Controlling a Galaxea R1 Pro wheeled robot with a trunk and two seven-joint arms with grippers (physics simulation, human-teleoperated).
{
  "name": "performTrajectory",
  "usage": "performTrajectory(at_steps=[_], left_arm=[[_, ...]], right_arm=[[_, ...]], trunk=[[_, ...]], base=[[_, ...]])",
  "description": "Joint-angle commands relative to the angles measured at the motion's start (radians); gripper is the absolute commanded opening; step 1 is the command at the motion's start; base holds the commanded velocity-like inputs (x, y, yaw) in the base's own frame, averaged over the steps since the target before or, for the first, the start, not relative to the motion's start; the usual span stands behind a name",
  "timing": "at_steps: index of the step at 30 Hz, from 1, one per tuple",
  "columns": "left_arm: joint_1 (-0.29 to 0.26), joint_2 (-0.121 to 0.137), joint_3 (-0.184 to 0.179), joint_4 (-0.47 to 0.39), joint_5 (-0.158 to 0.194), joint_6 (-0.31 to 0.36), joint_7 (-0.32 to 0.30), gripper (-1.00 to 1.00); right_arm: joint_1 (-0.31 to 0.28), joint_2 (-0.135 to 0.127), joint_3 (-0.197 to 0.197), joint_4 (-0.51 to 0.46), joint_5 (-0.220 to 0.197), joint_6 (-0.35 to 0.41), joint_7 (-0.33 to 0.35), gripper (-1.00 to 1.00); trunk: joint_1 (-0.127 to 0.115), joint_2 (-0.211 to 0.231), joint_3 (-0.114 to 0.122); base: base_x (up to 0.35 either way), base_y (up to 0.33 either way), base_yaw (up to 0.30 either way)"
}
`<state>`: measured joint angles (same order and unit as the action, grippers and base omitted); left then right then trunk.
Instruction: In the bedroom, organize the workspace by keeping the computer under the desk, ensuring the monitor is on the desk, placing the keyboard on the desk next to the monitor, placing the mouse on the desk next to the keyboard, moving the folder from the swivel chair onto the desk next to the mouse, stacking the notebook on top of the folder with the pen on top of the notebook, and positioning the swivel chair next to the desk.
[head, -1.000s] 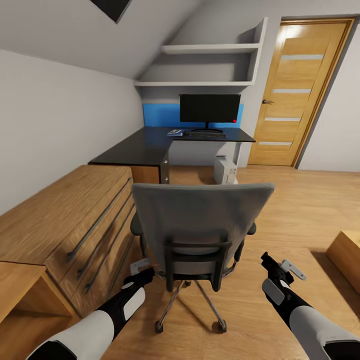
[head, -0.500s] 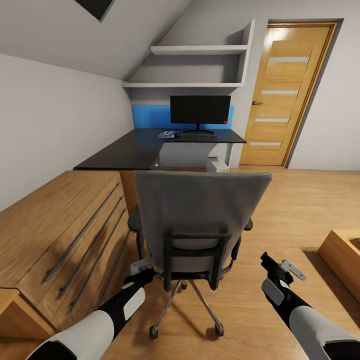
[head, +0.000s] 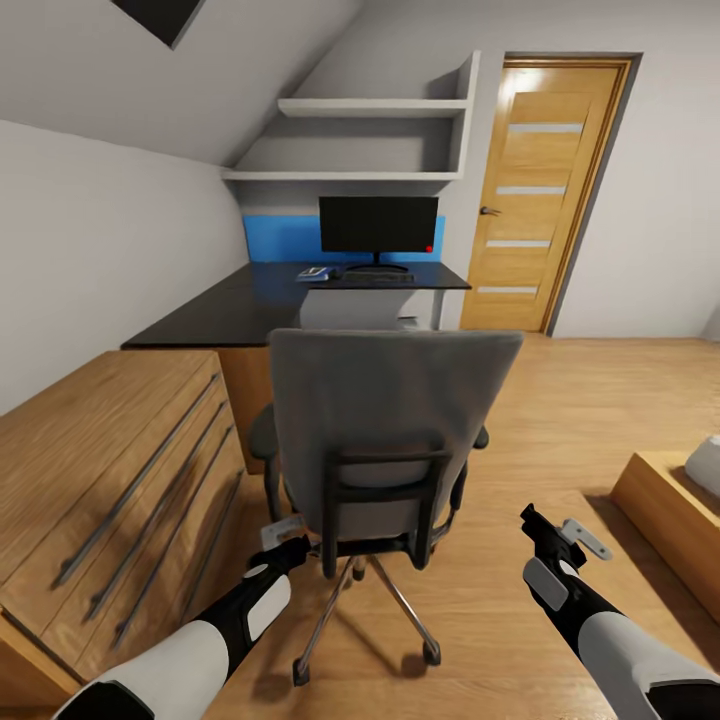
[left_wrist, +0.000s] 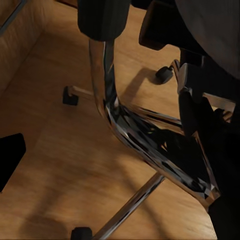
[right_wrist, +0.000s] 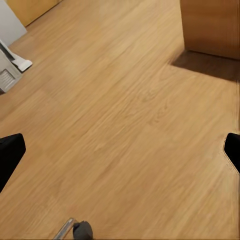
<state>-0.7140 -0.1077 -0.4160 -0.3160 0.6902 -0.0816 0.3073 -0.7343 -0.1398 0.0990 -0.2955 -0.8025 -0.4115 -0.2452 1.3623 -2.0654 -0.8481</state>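
The chair (head: 385, 440) stands with its grey back to the robot, in front of the black counter (head: 250, 300). Since a second ago the whole view has swung, so the door (head: 535, 190) and monitor (head: 378, 225) now sit further left; that is the camera moving. The chair looks a bit closer. On the counter by the monitor lie the keyboard (head: 375, 275) and a small blue thing, maybe the folder (head: 312, 272). The left claw (head: 285, 540) is by the chair's base; I cannot tell its state. The right claw (head: 560, 535) hangs open over bare floor (right_wrist: 130, 125), holding nothing.
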Motion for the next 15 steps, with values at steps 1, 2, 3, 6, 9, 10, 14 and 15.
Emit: performTrajectory(at_steps=[1, 2, 3, 6, 9, 10, 14, 15], left_arm=[[-0.001, 0.000, -0.010, 0.000, 0.011, -0.005, 0.005, 1.00], [-0.001, 0.000, -0.010, 0.000, 0.011, -0.004, 0.005, 1.00], [-0.001, 0.000, -0.010, 0.000, 0.011, -0.004, 0.005, 1.00], [-0.001, 0.000, -0.010, 0.000, 0.011, -0.004, 0.004, 1.00], [-0.001, 0.000, -0.010, 0.000, 0.011, -0.004, 0.004, 1.00], [-0.001, 0.000, -0.010, 0.000, 0.011, -0.004, 0.004, 1.00], [-0.001, 0.000, -0.010, 0.000, 0.011, -0.004, 0.004, 1.00], [-0.001, 0.000, -0.010, 0.000, 0.011, -0.004, 0.004, 1.00]], right_arm=[[0.000, -0.001, 0.008, -0.001, -0.006, -0.003, -0.006, 1.00], [0.000, -0.001, 0.008, -0.001, -0.006, -0.003, -0.006, 1.00], [0.000, 0.000, 0.008, -0.001, -0.006, -0.003, -0.006, 1.00], [0.000, 0.000, 0.009, -0.001, -0.006, -0.003, -0.006, 1.00], [0.000, 0.000, 0.010, -0.001, -0.006, -0.003, -0.006, 1.00], [0.000, 0.000, 0.010, -0.001, -0.006, -0.003, -0.006, 1.00], [0.000, 0.000, 0.010, -0.001, -0.005, -0.003, -0.006, 1.00], [0.000, 0.000, 0.010, -0.001, -0.005, -0.003, -0.006, 1.00]], trunk=[[0.000, 0.000, 0.000], [0.000, 0.000, 0.001], [0.000, 0.000, 0.003], [0.000, 0.000, 0.006], [0.000, 0.000, 0.007], [0.000, 0.000, 0.008], [0.000, 0.000, 0.008], [0.000, 0.000, 0.008]], base=[[0.000, 0.000, -0.175], [0.000, 0.000, -0.175], [0.000, 0.000, -0.175], [0.000, 0.000, -0.173], [-0.032, 0.030, -0.076], [-0.131, 0.117, -0.029], [-0.210, 0.184, -0.011], [-0.242, 0.211, -0.003]])
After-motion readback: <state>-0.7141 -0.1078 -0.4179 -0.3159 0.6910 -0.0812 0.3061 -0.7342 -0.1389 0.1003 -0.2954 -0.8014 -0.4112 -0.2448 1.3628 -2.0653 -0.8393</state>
